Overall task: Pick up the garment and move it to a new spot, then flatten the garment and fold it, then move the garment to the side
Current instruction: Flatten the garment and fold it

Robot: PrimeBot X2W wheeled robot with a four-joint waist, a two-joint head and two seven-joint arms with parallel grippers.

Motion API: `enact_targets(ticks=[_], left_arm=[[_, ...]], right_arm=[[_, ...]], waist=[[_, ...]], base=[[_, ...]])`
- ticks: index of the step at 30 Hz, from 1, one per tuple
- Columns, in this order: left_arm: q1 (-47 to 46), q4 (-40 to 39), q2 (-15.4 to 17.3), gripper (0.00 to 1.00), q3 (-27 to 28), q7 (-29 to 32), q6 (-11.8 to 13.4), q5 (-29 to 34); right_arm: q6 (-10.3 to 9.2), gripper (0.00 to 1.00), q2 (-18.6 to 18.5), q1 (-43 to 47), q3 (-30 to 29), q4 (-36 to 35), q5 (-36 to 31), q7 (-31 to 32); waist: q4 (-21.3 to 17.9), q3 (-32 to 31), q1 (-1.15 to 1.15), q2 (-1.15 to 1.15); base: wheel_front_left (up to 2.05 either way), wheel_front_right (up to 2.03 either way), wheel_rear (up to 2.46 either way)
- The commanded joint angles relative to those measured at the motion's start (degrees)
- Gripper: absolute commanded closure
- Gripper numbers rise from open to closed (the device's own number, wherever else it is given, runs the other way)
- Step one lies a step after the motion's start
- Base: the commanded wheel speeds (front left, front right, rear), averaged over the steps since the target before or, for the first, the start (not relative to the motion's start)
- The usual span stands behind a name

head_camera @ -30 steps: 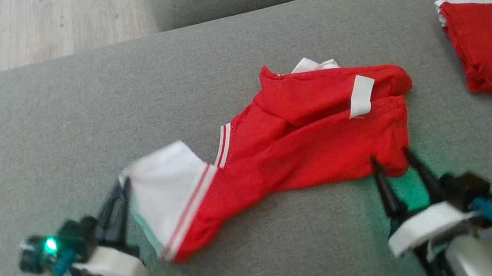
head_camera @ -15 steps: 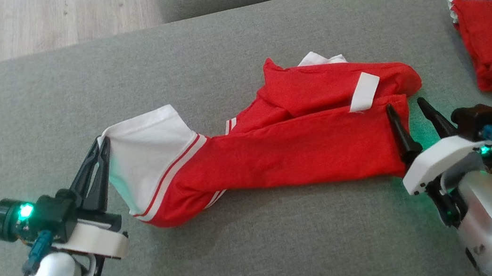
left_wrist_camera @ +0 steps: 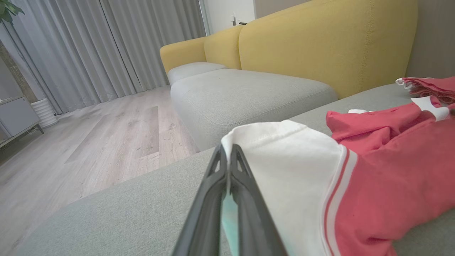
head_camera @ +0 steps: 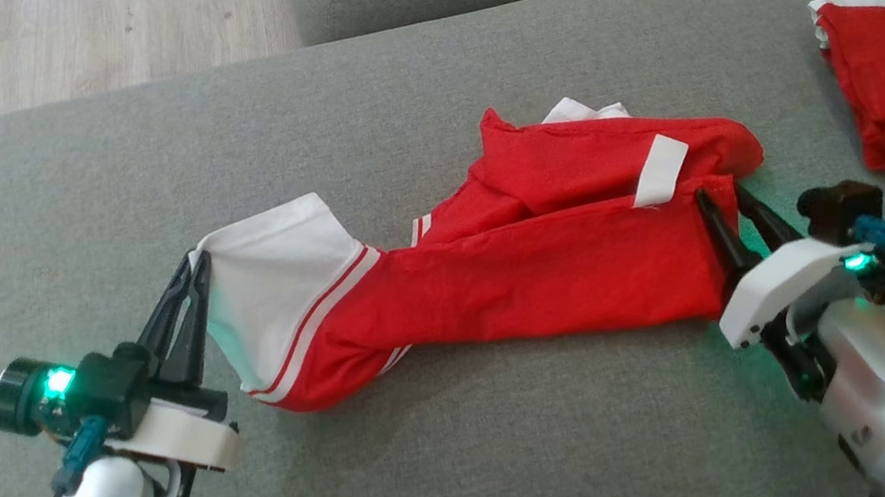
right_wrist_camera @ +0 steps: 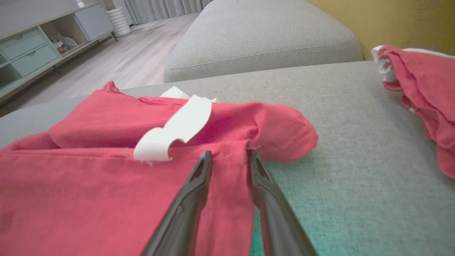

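A soft red garment with a white striped end [head_camera: 548, 269] is laid across the middle of the grey woven sofa cushion [head_camera: 469, 450], ready to be flattened.
The white end, at 9 o'clock, is clamped in the left gripper [head_camera: 195, 264]. The hem corner [right_wrist_camera: 231, 160], at 3 o'clock, is straddled by the right gripper [head_camera: 721, 199], jaws apart and apparently not yet pinching. The hem should be gripped fully before any outward pull is applied. That gap is shown plainly in the right wrist view and is harder to judge in the head view.
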Motion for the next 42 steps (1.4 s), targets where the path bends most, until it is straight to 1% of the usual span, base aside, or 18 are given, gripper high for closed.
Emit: enact_targets(ticks=[1, 2, 4, 6, 7, 8, 10, 12, 16, 20, 25, 26, 27, 30, 32, 35, 39, 42], left_arm=[[-1.9, -1.7, 2.5, 1.0, 2.2, 0.0, 0.4, -0.2], [-1.9, -1.7, 2.5, 1.0, 2.2, 0.0, 0.4, -0.3], [-1.8, -1.7, 2.6, 1.0, 2.1, 0.0, 0.4, -0.4], [-1.8, -1.6, 2.6, 1.0, 2.0, 0.0, 0.4, -0.5], [-1.9, -1.6, 2.6, 1.0, 1.9, 0.0, 0.4, -0.6], [-1.9, -1.6, 2.6, 1.0, 1.9, 0.0, 0.4, -0.6], [-2.1, -1.5, 2.6, 1.0, 1.8, -0.1, 0.4, -0.7], [-2.1, -1.5, 2.7, 1.0, 1.8, -0.1, 0.5, -0.8], [-2.3, -1.8, 2.9, 1.0, 2.0, -0.3, 0.8, -0.9], [-3.6, -3.6, 3.7, 1.0, 2.6, -0.7, 0.9, -0.3], [-7.8, -9.6, 5.9, 1.0, 5.6, -1.2, 2.5, 1.9], [-8.8, -11.2, 6.4, 1.0, 6.1, -1.3, 2.6, 2.6], [-8.8, -11.2, 6.4, 1.0, 6.1, -1.3, 2.6, 2.6], [-12.0, -14.6, 8.1, 1.0, 7.3, -1.3, 2.7, 4.0], [-14.6, -16.4, 9.4, 1.0, 8.2, -1.2, 2.5, 4.5], [-18.9, -19.1, 11.1, 1.0, 8.9, 0.1, 1.6, 5.1], [-24.9, -22.2, 12.5, 1.0, 9.2, 2.6, -0.1, 5.0], [-29.9, -23.4, 13.2, 1.0, 8.8, 4.1, -1.4, 5.5]], right_arm=[[-0.05, 0.5, -0.9, -2.0, 1.3, -0.9, 0.6, -1.0], [-0.05, 0.49, -1.0, -2.2, 1.5, -0.7, 0.7, -1.0], [-0.05, 0.51, -1.1, -2.5, 1.8, -0.5, 1.0, -1.1], [-0.05, 0.57, -1.2, -2.8, 2.0, -0.2, 1.2, -1.2], [-0.05, 0.63, -1.2, -2.9, 2.0, -0.3, 1.3, -1.2], [-0.05, 0.66, -1.3, -3.0, 2.0, -0.4, 1.4, -1.2], [-0.05, 0.77, -1.4, -3.0, 1.8, -0.8, 1.5, -1.2], [-0.05, 1.0, -1.4, -3.0, 1.7, -1.1, 1.5, -1.2], [-0.05, 1.0, -2.0, -3.2, 0.4, -3.3, 0.9, -1.2], [-0.05, 1.0, -3.5, -3.7, -2.8, -8.4, -0.5, -1.2], [-0.05, 1.0, -6.8, -4.9, -6.5, -18.5, -1.6, -1.2], [-0.05, 1.0, -7.7, -5.1, -6.8, -20.5, -1.7, -1.2], [-0.05, 1.0, -7.7, -5.1, -6.8, -20.5, -1.7, -1.2], [-0.05, 1.0, -11.0, -6.4, -6.8, -25.9, -2.0, -0.8], [-0.05, 1.0, -13.2, -7.8, -6.8, -29.5, -2.3, 0.6], [-0.05, 1.0, -15.5, -10.5, -7.2, -35.4, -2.2, 3.3], [-0.05, 1.0, -17.4, -14.3, -8.5, -41.5, -2.7, 6.5], [-0.05, 1.0, -18.3, -17.1, -9.2, -43.8, -3.4, 8.6]], waist=[[0.0, 0.0, 0.0, 0.0], [0.1, 0.1, 0.0, 0.0], [0.1, 0.1, 0.0, 0.0], [0.2, 0.2, 0.0, 0.0], [0.2, 0.2, 0.0, 0.0], [0.2, 0.3, 0.0, 0.0], [0.3, 0.4, 0.0, 0.0], [0.3, 0.4, 0.0, 0.0], [0.2, 0.2, 0.0, 0.0], [-0.2, -0.3, 0.0, 0.0], [-1.1, -1.4, 0.0, 0.0], [-1.3, -1.7, 0.0, 0.0], [-1.3, -1.7, 0.0, 0.0], [-2.0, -2.6, 0.0, 0.0], [-2.5, -3.2, 0.0, 0.0], [-3.4, -4.3, 0.0, 0.0], [-4.2, -5.5, 0.0, 0.0], [-4.5, -6.3, 0.0, 0.0]], base=[[0.0, 0.0, 0.0], [0.0, 0.0, 0.0], [0.0, 0.0, 0.0], [0.0, 0.0, 0.0], [0.0, 0.0, 0.0], [0.0, 0.0, 0.0], [0.0, 0.0, 0.0], [0.0, 0.0, 0.0], [0.0, 0.0, 0.0], [0.0, 0.0, 0.0], [0.0, 0.0, 0.0], [0.0, 0.0, 0.0], [0.0, 0.0, 0.0], [0.0, 0.0, 0.0], [0.0, 0.0, 0.0], [0.0, 0.0, 0.0], [0.0, 0.0, 0.0], [0.0, 0.0, 0.0]])
